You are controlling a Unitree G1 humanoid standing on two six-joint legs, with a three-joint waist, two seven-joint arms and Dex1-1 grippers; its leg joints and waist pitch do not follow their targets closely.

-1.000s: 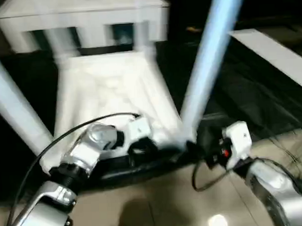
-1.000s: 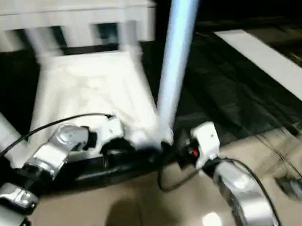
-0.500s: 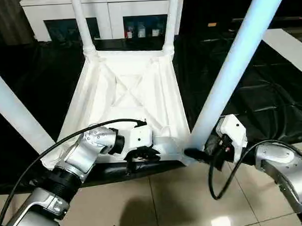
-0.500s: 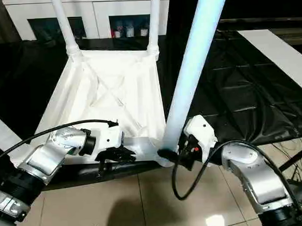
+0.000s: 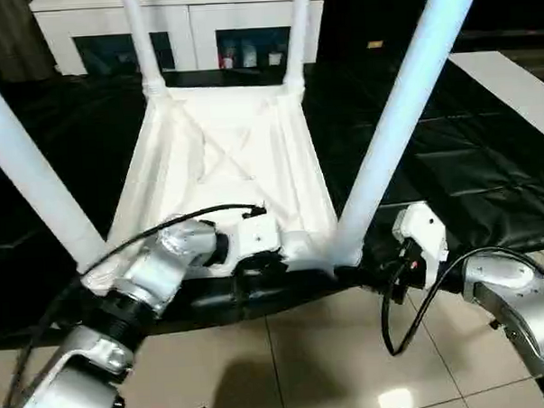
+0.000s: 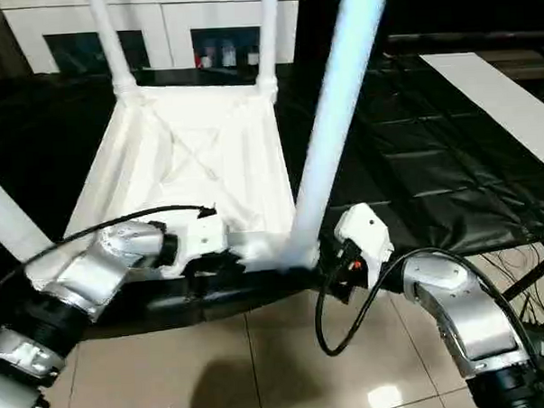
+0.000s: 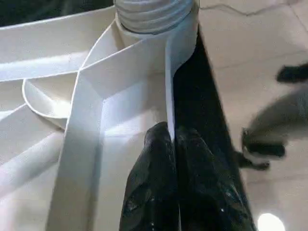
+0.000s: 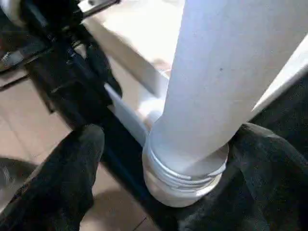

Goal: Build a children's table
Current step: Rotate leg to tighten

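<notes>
The white tabletop (image 5: pixel 225 161) lies upside down on a black sheet, ribs up. Four white legs stand in its corner sockets: near right leg (image 5: pixel 395 117), near left leg (image 5: pixel 27 169), and two far legs (image 5: pixel 138 38). My left gripper (image 5: pixel 257 263) is at the near rim, and its black fingers (image 7: pixel 154 168) are shut on that thin rim. My right gripper (image 5: pixel 356 273) is at the foot of the near right leg (image 8: pixel 226 86). It is open, with one finger (image 8: pixel 62 178) standing apart on one side and the other finger against the opposite side, by the threaded socket (image 8: pixel 187 178).
A white cabinet (image 5: pixel 183 18) with dark glass doors stands behind the table. The black sheet (image 5: pixel 451 160) spreads out to the right, where a white board (image 5: pixel 511 85) lies. Beige floor tiles (image 5: pixel 306 365) run along the near edge, with cables hanging from both wrists.
The head view has swung and steadied, so the whole picture shifts. Both grippers stay at the table's near edge; the left one still sits at the same height on the rim.
</notes>
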